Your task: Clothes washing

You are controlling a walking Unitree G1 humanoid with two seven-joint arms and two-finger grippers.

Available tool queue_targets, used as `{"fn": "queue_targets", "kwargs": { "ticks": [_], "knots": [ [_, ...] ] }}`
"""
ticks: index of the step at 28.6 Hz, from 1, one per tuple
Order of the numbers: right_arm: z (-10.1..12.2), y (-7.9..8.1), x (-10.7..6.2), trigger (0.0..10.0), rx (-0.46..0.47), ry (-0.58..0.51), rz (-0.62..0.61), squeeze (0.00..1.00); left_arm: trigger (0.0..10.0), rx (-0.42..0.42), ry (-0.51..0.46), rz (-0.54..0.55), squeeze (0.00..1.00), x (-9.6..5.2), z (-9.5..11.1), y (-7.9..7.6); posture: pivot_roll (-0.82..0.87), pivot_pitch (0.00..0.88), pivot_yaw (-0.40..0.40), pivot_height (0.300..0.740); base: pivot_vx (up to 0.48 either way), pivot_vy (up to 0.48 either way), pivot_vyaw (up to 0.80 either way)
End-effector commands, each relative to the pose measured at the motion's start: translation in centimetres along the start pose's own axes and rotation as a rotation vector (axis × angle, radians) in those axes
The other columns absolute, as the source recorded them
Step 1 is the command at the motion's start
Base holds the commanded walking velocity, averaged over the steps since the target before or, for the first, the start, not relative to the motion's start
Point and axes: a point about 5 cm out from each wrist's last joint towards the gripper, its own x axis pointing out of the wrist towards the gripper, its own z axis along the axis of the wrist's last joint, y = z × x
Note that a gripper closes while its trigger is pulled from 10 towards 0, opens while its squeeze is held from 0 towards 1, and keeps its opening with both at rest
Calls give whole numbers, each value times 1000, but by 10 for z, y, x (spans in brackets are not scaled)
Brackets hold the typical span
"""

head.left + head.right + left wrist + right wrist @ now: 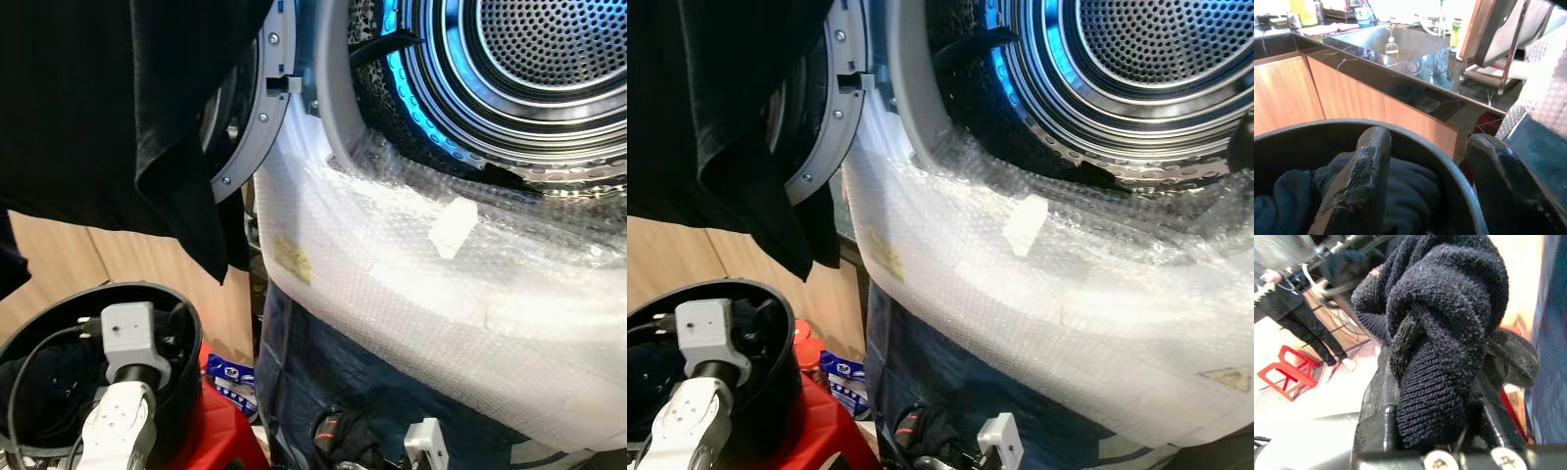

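Note:
The washing machine's steel drum (549, 59) stands open at the upper right, lit blue at its rim, with its round door (245, 127) swung to the left. A large black garment (118, 117) hangs in front of the door. At the lower left a black bucket (186, 343) holds dark clothes (1400, 196). My left gripper (1432, 142) hovers open just above that pile. Low against the washer's front, my right gripper (1440, 382) is shut on a bunched dark knitted garment (1449, 308), also seen as a dark lump (343, 438).
Bubble wrap (441, 284) covers the washer's front below the opening. The bucket sits on a red stool (220, 431) beside a blue packet (230, 377). Black countertop (1400, 73) and wooden cabinets lie behind. A person (1298, 318) stands near another red stool (1288, 369).

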Motion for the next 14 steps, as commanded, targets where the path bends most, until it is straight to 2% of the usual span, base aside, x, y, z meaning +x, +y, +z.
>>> {"fn": "queue_targets", "kwargs": {
  "ticks": [1,4,6,7,8,11,12,14],
  "knots": [
    [20,13,4,0,-50,-43,74,0,10000,8,18,19,0,-1,-6,4,14,12,-39,740,0,0,0],
    [45,28,5,0,-92,-108,152,0,10000,7,22,11,0,1,-8,3,13,11,-37,740,0,0,0],
    [76,39,10,0,-117,-221,201,0,10000,6,24,11,0,2,-10,3,-1,7,-31,740,0,0,0],
    [76,39,10,0,-117,-221,201,0,10000,6,24,11,0,2,-10,3,-1,7,-31,740,0,0,0],
    [107,52,12,0,-142,-330,264,0,10000,5,26,11,0,3,-11,2,-1,7,-31,740,0,0,0],
    [134,67,12,0,-182,-413,340,0,10000,3,30,13,0,4,-13,1,-2,0,-33,740,0,0,0],
    [156,80,15,0,-221,-487,400,0,10000,-1,32,15,0,5,-15,1,-2,0,-34,740,0,0,0],
    [175,89,16,0,-234,-564,454,0,10000,-2,34,14,0,5,-15,0,0,0,-36,740,0,0,0]
  ]
}}
